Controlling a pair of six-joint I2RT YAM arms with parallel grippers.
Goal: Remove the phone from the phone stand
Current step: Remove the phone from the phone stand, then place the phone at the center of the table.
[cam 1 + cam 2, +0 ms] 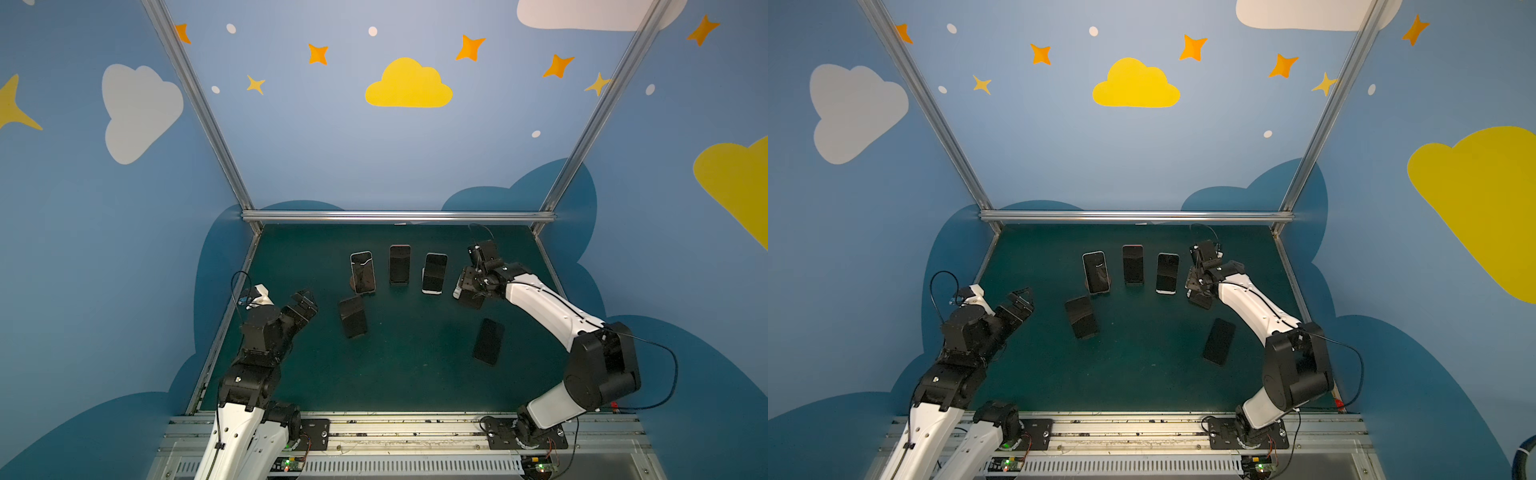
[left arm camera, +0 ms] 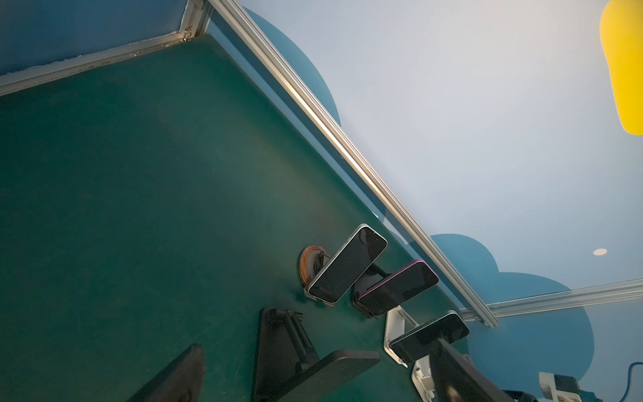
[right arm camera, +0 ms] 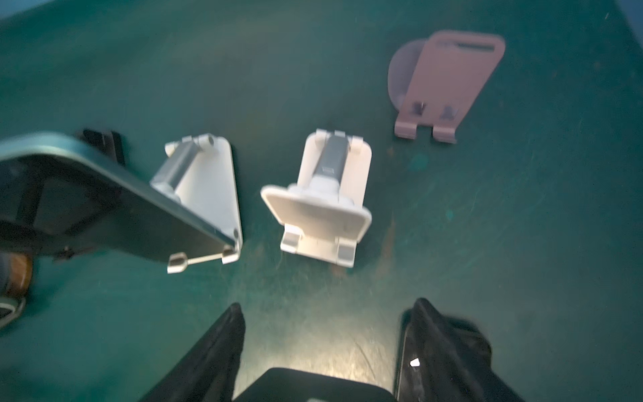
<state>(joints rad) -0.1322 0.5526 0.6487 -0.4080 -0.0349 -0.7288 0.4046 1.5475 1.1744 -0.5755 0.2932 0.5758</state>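
Observation:
Three phones lean on stands in a row at the back: a white-edged phone (image 1: pixel 362 272), a dark one (image 1: pixel 400 264) and a pale one (image 1: pixel 434 273). Right of that row my right gripper (image 1: pixel 468 297) points down, shut on a black phone (image 3: pixel 313 384) that spans its two fingers. Just beyond the jaws stands an empty white phone stand (image 3: pixel 323 209). At the table's left my left gripper (image 1: pixel 305 305) is open and holds nothing. It faces a black stand (image 2: pixel 285 348) that carries a dark slab.
Another phone (image 1: pixel 488 341) lies flat on the green mat (image 1: pixel 415 374), right of centre. An empty mauve stand (image 3: pixel 449 87) sits past the white one. Aluminium rails (image 1: pixel 399 216) and blue walls close in the back and sides.

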